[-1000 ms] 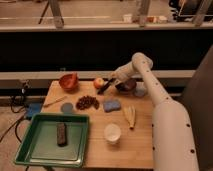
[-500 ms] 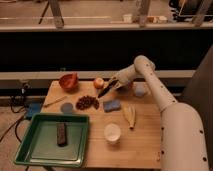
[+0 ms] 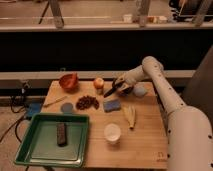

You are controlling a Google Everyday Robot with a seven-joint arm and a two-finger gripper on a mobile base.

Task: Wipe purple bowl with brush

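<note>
A: One arm reaches across the far right of the wooden table, its gripper closed on the brush, which slants down and to the left just beside the peach-coloured fruit. Why hold it like that?

B: Judging by the angle, the dark head is aimed low so it can sweep inside a bowl. The purple bowl sits right under the gripper, mostly hidden behind it, so the brush hangs at its left rim, and I can't tell if the bristles touch.

A: Four or five containers are on show. What is in them?

B: The orange-red bowl at the far left corner looks empty, though its inside is dim. The green tray at the near left holds a single dark bar. The white cup stands alone near the middle front, contents not visible. What lies in the purple bowl is hidden.

A: And the loose items?

B: A dark red cluster, a blue sponge, a pale stick and a yellowish piece lie apart on the wood, clear of the brush's path
</note>
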